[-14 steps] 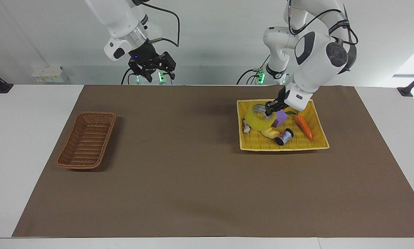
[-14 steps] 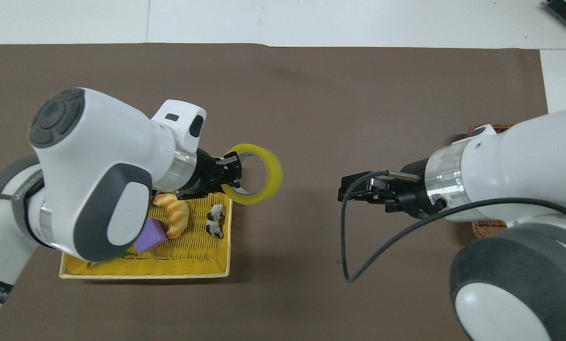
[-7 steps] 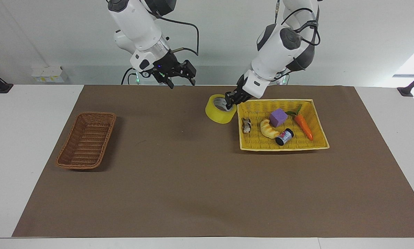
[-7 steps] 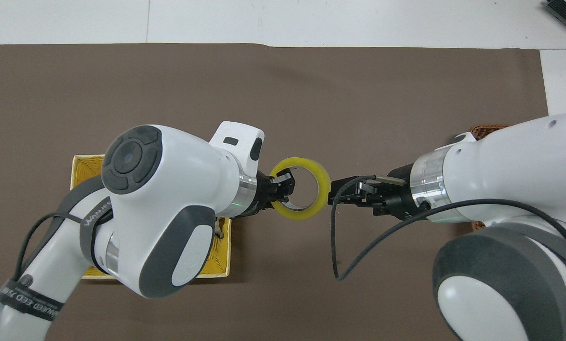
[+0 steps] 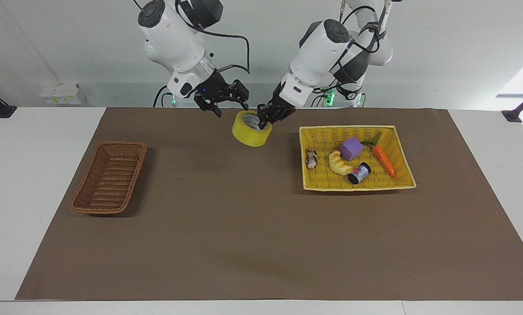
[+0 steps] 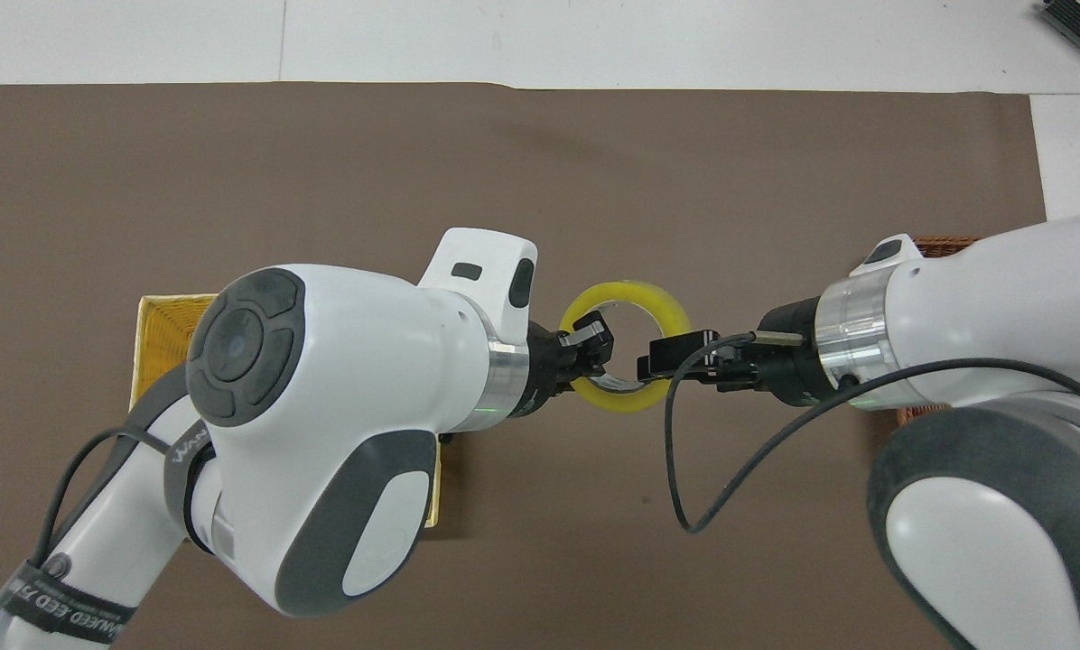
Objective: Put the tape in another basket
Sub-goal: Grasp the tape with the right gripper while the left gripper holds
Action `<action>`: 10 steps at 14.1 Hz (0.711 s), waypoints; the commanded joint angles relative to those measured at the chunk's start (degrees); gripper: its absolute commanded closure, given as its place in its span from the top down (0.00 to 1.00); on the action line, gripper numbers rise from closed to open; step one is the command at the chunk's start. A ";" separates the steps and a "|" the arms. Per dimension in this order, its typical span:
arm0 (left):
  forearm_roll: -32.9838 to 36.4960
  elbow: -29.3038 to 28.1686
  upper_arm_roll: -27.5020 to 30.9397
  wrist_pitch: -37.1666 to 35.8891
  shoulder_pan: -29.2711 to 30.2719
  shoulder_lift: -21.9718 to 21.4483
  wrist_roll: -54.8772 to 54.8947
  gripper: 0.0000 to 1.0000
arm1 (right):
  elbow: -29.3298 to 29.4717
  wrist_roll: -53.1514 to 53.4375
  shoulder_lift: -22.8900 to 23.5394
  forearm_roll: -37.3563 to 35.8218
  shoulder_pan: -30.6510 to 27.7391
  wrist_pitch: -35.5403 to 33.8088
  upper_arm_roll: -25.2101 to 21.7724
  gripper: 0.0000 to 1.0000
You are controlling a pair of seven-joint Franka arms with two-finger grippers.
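Tape airborne over mat, hole tilted upward; left gripper clamps rim; right gripper spread, empty.

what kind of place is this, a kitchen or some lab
Most likely a robotics lab. Two Franka arms work at a white table under a brown mat, the left gripper holding tape beside the right gripper, with toy props in a yellow basket.
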 commanded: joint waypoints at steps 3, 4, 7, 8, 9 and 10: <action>-2.37 1.10 -1.05 -2.66 -0.52 -1.96 -8.27 0.00 | -1.33 -3.47 -0.87 2.85 -2.79 2.44 0.20 1.00; -2.37 1.62 -1.49 -2.48 -0.44 -1.96 -9.86 0.00 | -1.42 -3.30 -0.87 3.02 -2.61 2.89 0.20 1.00; -2.46 2.06 -1.67 -2.66 -0.52 -1.96 -10.23 0.00 | -1.68 -2.86 -1.22 3.55 -2.52 2.72 0.20 0.84; -2.46 2.06 -1.67 -2.66 -0.52 -1.96 -10.23 0.00 | -1.77 -2.51 -1.40 3.55 -2.52 2.20 0.20 0.79; -2.55 2.06 -1.67 -2.66 -0.52 -1.96 -10.23 0.00 | -1.77 -2.42 -1.40 3.55 -2.52 1.32 0.11 0.66; -2.81 2.06 -1.67 -2.66 -0.52 -1.96 -10.14 0.00 | -1.60 -2.42 -1.31 3.55 -2.52 0.53 0.11 0.41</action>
